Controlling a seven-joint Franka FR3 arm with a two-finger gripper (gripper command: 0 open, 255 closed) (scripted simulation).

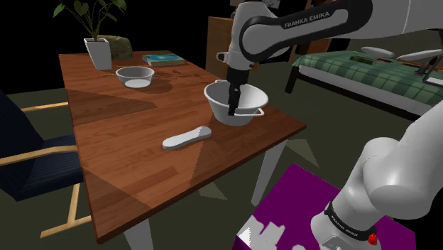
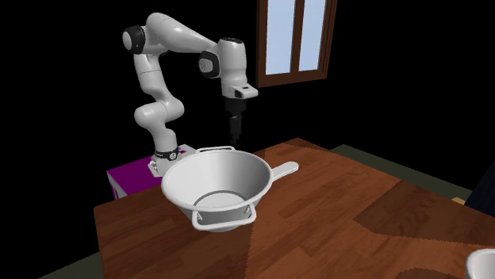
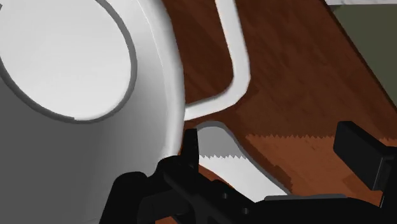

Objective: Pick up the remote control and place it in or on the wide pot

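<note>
Remote control (image 1: 187,137) is not in the jaws: they stand apart and empty, hanging low beside the rim of the wide pot (image 1: 245,119), near one of its loop handles (image 3: 236,60). From the hand's own camera, wood and the remote's pale end lie between the two black fingers and the pot's white bowl sits off to one side, so I judge the jaws to be next to the pot, not over its hollow.

The remote lies flat on the bench (image 1: 128,135), near the pot but not touching it. In the shoulder view it is to the pot's left and closer to the camera. It is a slim, pale bar with rounded ends.

It looks light and stiff, with a smooth shell that may slip, and it sits low against the wood. The sound hold, I'd say, is across its narrow width near the middle, coming straight down, so neither end droops.

Further back stand a small white bowl (image 1: 135,76), a book (image 1: 163,60) and a potted plant (image 1: 96,42).
</note>
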